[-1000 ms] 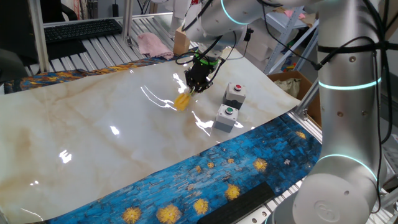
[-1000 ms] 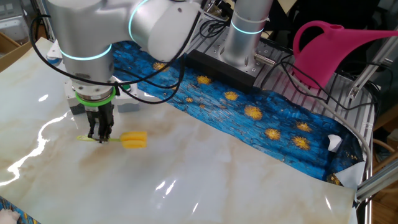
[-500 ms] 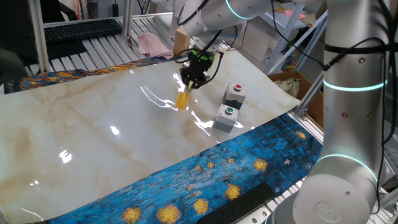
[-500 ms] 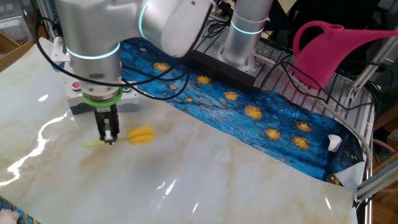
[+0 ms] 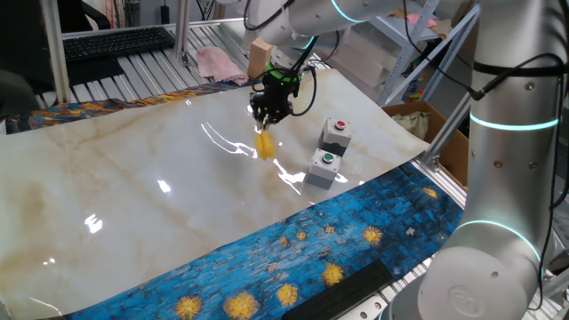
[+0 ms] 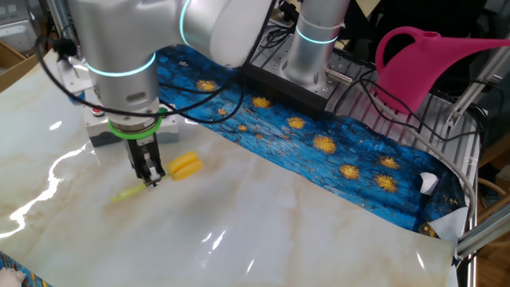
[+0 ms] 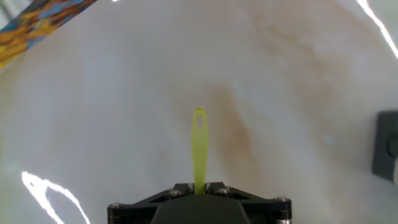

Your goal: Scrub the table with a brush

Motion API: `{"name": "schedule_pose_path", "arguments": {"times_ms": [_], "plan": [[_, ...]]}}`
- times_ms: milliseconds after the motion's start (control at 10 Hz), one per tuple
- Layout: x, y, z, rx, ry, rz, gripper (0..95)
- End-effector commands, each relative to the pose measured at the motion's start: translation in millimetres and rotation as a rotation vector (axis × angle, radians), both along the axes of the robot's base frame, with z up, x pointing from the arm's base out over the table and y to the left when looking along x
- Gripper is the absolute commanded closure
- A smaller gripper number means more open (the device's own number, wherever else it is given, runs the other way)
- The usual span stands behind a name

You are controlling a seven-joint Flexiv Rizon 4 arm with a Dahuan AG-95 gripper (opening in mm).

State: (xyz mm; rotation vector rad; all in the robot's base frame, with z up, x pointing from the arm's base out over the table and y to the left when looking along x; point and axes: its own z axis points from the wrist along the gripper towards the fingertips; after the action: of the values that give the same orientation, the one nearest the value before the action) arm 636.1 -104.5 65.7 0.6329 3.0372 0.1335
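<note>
The cream-white marble table point(image 5: 133, 196) fills most of each view; it also shows in the other fixed view point(image 6: 279, 223) and the hand view point(image 7: 124, 74). My gripper point(image 5: 266, 116) is shut on the thin yellow-green handle of the brush point(image 5: 265, 145). The yellow brush head hangs in the air just below the fingers. In the other fixed view the gripper point(image 6: 151, 177) holds the handle near its middle, the yellow head point(image 6: 185, 167) to its right and the handle end to the left. In the hand view the handle point(image 7: 199, 146) sticks out forward from between the shut jaws.
Two grey button boxes point(image 5: 324, 167) point(image 5: 336, 133) stand right of the brush; one shows at the hand view's right edge point(image 7: 387, 146). The blue cloth with yellow swirls point(image 5: 293, 258) borders the table. A pink watering can point(image 6: 430, 60) stands beyond the cloth.
The gripper with the brush has moved a little toward the table's far side in one fixed view. In the other fixed view it shifted right and the brush turned, its head swinging up.
</note>
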Motion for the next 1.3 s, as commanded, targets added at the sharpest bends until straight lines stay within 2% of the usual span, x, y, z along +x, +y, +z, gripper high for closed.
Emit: {"name": "schedule_pose_path", "arguments": {"times_ms": [100,200,500,700,1000,1300], "plan": [[1.3,-1.0,-1.4,-0.058,-0.007,0.316,95.0],[1.3,-1.6,-2.7,-0.080,-0.011,0.351,95.0],[2.0,-1.8,-11.0,-0.107,-0.011,0.386,95.0],[1.7,-2.9,-21.6,-0.124,-0.024,0.397,95.0],[0.3,-3.2,-38.1,-0.118,-0.038,0.387,95.0],[-1.2,-2.6,-47.6,-0.117,-0.041,0.380,95.0]]}}
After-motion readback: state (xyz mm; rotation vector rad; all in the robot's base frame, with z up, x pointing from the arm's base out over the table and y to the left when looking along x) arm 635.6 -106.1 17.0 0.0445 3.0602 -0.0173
